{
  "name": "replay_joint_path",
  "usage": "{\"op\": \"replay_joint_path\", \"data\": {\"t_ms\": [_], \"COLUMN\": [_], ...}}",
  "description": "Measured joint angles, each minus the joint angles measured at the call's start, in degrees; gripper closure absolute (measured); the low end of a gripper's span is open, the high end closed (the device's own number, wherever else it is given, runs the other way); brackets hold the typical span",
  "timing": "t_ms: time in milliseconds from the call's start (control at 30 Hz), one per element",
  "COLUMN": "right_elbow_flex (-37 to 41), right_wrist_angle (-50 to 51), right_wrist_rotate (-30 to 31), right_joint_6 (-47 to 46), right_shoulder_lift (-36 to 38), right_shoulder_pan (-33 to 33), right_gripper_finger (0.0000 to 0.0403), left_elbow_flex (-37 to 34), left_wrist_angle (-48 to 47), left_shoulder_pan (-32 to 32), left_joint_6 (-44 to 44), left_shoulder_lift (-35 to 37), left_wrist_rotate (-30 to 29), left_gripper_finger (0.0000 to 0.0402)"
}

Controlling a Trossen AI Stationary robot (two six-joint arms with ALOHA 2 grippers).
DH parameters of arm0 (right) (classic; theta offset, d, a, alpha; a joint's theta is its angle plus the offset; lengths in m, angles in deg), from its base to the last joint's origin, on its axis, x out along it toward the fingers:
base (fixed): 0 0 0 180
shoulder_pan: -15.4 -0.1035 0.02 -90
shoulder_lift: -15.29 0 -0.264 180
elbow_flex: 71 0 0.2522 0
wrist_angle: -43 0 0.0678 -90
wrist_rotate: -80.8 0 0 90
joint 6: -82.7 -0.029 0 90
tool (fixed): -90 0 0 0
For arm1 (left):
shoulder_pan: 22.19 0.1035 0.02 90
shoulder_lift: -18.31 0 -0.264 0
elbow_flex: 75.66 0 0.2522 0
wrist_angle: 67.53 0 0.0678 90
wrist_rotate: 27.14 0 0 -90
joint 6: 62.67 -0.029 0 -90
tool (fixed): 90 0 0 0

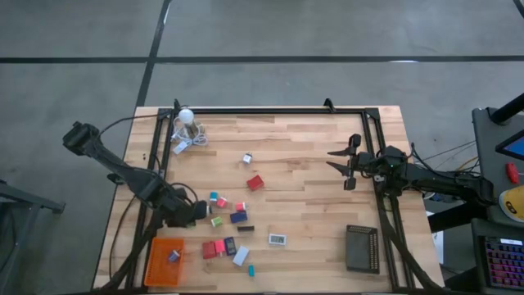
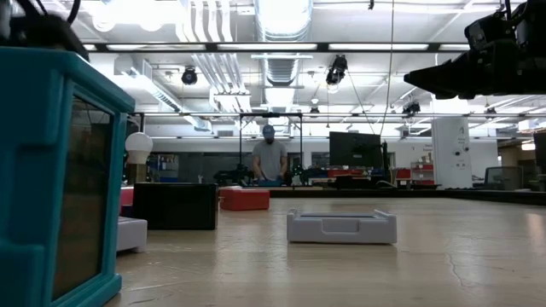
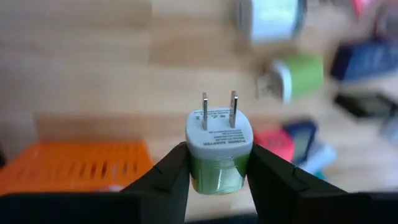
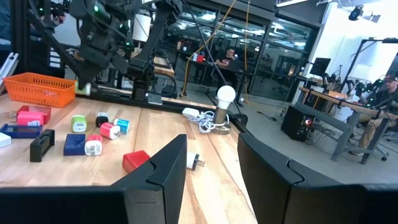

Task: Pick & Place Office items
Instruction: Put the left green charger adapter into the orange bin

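I am gripping a small green-and-white plastic plug adapter (image 3: 219, 152) in my left hand (image 3: 217, 171), the two dark fingers (image 3: 165, 177) pressing its green sides. Its white face with the two metal prongs is pointing up towards my wrist camera, and its long axis is running across the fingers' direction. In the overhead view my left hand (image 1: 195, 211) is hanging over the desk's (image 1: 303, 147) lower left part, at about 1 o'clock from the orange ribbed plastic tray (image 1: 165, 261) and near it.

That tray is holding one small dark piece (image 1: 173, 256); the black ribbed tray (image 1: 361, 247), well apart at 3 o'clock from it, is showing nothing inside that I can make out.

The other small office items (image 1: 238, 216) are lying scattered between the two trays: a red block (image 1: 255, 183), a white rectangular piece (image 1: 277, 239), pink and navy ones.

My right hand (image 1: 339, 161) is hovering with its fingers partly open and holding nothing, at 12 o'clock from the black tray.
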Motion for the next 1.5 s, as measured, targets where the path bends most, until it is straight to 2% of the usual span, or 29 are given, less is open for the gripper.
{"op": "replay_joint_path", "data": {"t_ms": [133,267,367,700,867,1167,1500], "right_elbow_flex": [0.0,0.0,0.0,0.0,0.0,0.0,0.0], "right_wrist_angle": [0.0,0.0,0.0,0.0,0.0,0.0,0.0], "right_wrist_rotate": [0.0,0.0,0.0,0.0,0.0,0.0,0.0], "right_joint_6": [0.0,0.0,0.0,0.0,0.0,0.0,0.0], "right_shoulder_lift": [0.0,0.0,0.0,0.0,0.0,0.0,0.0], "right_shoulder_pan": [0.0,0.0,0.0,0.0,0.0,0.0,0.0], "right_gripper_finger": [0.0264,0.0264,0.0264,0.0264,0.0264,0.0264,0.0264], "left_elbow_flex": [3.7,6.9,8.4,8.7,8.7,8.7,8.7], "left_wrist_angle": [-2.6,-5.6,-6.5,-6.0,-3.5,-0.1,2.2], "left_shoulder_pan": [-0.4,-1.7,-3.6,-13.9,-18.2,-25.0,-27.1], "left_joint_6": [-7.6,-16.3,-19.5,-14.4,-18.8,-20.6,-21.0], "left_shoulder_lift": [0.0,0.0,0.0,0.0,0.0,0.0,0.0], "left_wrist_rotate": [1.5,-2.3,-5.9,-9.2,-11.2,-11.4,-11.4], "left_gripper_finger": [0.0264,0.0264,0.0263,0.0262,0.0262,0.0261,0.0261]}}
